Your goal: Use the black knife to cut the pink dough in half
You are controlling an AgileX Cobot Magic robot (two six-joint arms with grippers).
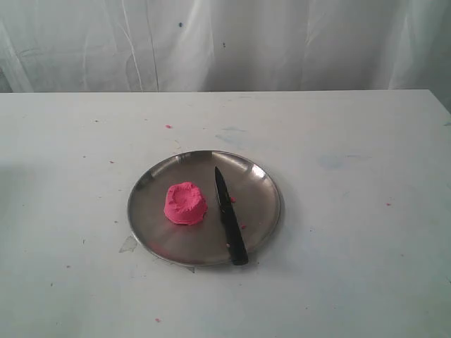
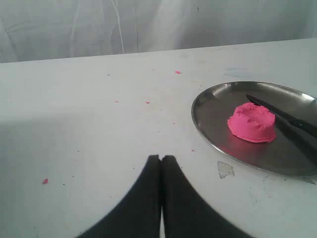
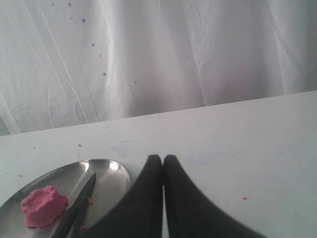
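The pink dough point(image 1: 185, 203) is one dimpled mound on the left half of a round steel plate point(image 1: 158, 239). The black knife point(image 1: 230, 216) lies flat to its right, tip pointing away, handle end resting over the plate's near rim. Neither gripper appears in the exterior view. In the left wrist view my left gripper point(image 2: 161, 157) is shut and empty above bare table, with the dough point(image 2: 252, 122), knife point(image 2: 285, 116) and plate point(image 2: 210, 101) some way off. My right gripper point(image 3: 162, 158) is also shut and empty, beside the plate point(image 3: 116, 181), dough point(image 3: 43, 205) and knife point(image 3: 79, 206).
A white table point(image 1: 352, 141) carries the plate, with a wrinkled white curtain point(image 1: 225, 42) behind its far edge. Tiny pink crumbs point(image 1: 168, 127) dot the table and plate. A small pale scrap point(image 1: 129, 244) lies by the plate's left rim.
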